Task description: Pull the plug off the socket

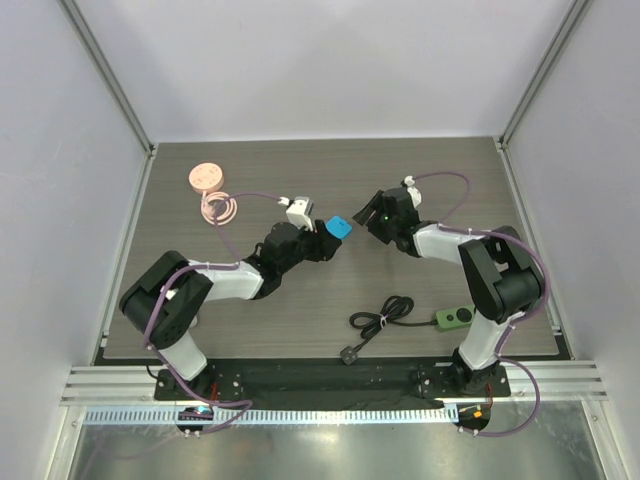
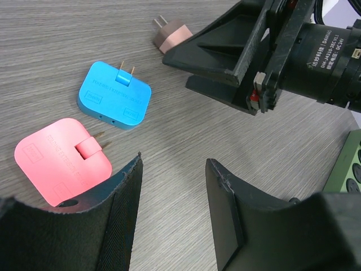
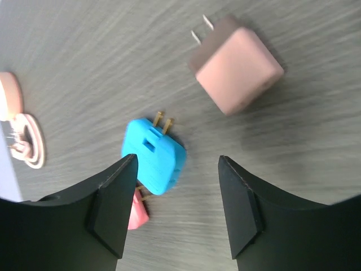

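Observation:
The dark green socket strip (image 1: pixel 454 318) lies at the right front by the right arm's base, its black cord (image 1: pixel 385 314) coiled to its left; an edge of the strip shows in the left wrist view (image 2: pixel 347 164). A blue plug (image 1: pixel 340 226) lies loose on the table between both grippers, prongs bare (image 2: pixel 114 95) (image 3: pixel 153 155). A pink flat plug (image 2: pixel 59 161) and a dusty-pink cube plug (image 2: pixel 172 34) (image 3: pixel 237 70) lie beside it. My left gripper (image 1: pixel 325 245) (image 2: pixel 174 164) is open and empty. My right gripper (image 1: pixel 366 215) (image 3: pixel 177 161) is open and empty, beside the dusty-pink cube plug.
A round pink disc (image 1: pixel 205 177) and a coiled pink cable (image 1: pixel 220 208) lie at the back left. The black cord's plug (image 1: pixel 350 353) rests near the table's front edge. Walls enclose the table on three sides.

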Motion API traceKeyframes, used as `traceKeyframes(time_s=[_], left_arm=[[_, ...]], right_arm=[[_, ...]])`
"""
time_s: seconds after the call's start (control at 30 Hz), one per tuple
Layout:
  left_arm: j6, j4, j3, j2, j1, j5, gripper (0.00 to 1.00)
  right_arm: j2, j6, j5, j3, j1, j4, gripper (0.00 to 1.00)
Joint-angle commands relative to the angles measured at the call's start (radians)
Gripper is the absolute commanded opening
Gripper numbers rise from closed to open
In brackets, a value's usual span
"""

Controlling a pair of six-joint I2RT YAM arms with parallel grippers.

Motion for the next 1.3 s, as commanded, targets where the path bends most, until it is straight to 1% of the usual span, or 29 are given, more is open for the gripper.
traceKeyframes(time_s=[0.0,0.03,0.07,0.17,0.2,0.27,0.3,0.37,0.4,0.47,0.5,0.57,0.6,0.67,0.7,0.8,0.87,1.0,1.1,1.2,1.27], left_arm=[[0.006,0.061,0.015,-0.007,-0.001,-0.002,0.50],[0.006,0.061,0.017,-0.004,-0.001,-0.004,0.50],[0.004,0.061,0.020,0.001,-0.001,0.037,0.50],[0.000,0.066,0.040,0.024,-0.001,0.079,0.50],[-0.003,0.067,0.051,0.032,-0.001,0.111,0.50],[-0.005,0.064,0.072,0.061,-0.001,0.143,0.50],[-0.003,0.057,0.096,0.073,0.001,0.189,0.50],[-0.011,0.046,0.121,0.096,-0.004,0.226,0.50],[-0.012,0.037,0.142,0.116,-0.015,0.246,0.50],[-0.003,0.025,0.159,0.130,-0.035,0.256,0.50],[0.007,0.003,0.179,0.137,-0.062,0.256,0.50],[0.000,-0.021,0.221,0.156,-0.090,0.285,0.50],[-0.018,-0.026,0.236,0.186,-0.111,0.304,0.49],[-0.084,-0.025,0.285,0.216,-0.136,0.361,0.48],[-0.101,-0.025,0.301,0.232,-0.162,0.374,0.47],[-0.153,-0.041,0.347,0.266,-0.221,0.389,0.47],[-0.186,-0.073,0.383,0.288,-0.246,0.406,0.47],[-0.233,-0.086,0.419,0.321,-0.298,0.403,0.47],[-0.255,-0.087,0.449,0.352,-0.337,0.397,0.47],[-0.269,-0.112,0.494,0.381,-0.383,0.388,0.47],[-0.272,-0.142,0.549,0.401,-0.409,0.366,0.44]], right_arm=[[-0.096,-0.071,0.053,0.041,0.004,-0.087,0.66],[-0.114,-0.080,0.063,0.038,0.004,-0.138,0.66],[-0.159,-0.094,0.070,0.038,0.004,-0.165,0.66],[-0.254,-0.129,0.102,0.032,0.003,-0.291,0.66],[-0.277,-0.145,0.110,0.035,0.000,-0.352,0.66],[-0.312,-0.157,0.115,0.046,-0.008,-0.415,0.65],[-0.340,-0.159,0.118,0.072,-0.011,-0.488,0.65],[-0.357,-0.166,0.121,0.110,-0.013,-0.573,0.64],[-0.371,-0.165,0.121,0.153,-0.013,-0.660,0.63],[-0.383,-0.131,0.124,0.208,-0.014,-0.751,0.63],[-0.391,-0.123,0.130,0.220,-0.013,-0.825,0.64],[-0.418,-0.072,0.167,0.251,-0.013,-0.904,0.64],[-0.431,-0.047,0.208,0.263,-0.016,-0.976,0.64],[-0.473,0.002,0.234,0.289,-0.016,-1.038,0.64],[-0.490,0.022,0.265,0.296,-0.016,-1.099,0.64],[-0.582,0.055,0.285,0.290,-0.023,-1.183,0.64],[-0.668,0.050,0.297,0.267,-0.029,-1.217,0.66],[-0.798,0.024,0.334,0.234,-0.043,-1.326,0.70],[-0.858,0.016,0.386,0.222,-0.051,-1.400,0.73],[-0.891,-0.002,0.376,0.199,-0.052,-1.420,0.73],[-0.908,-0.011,0.380,0.190,-0.052,-1.434,0.74]])
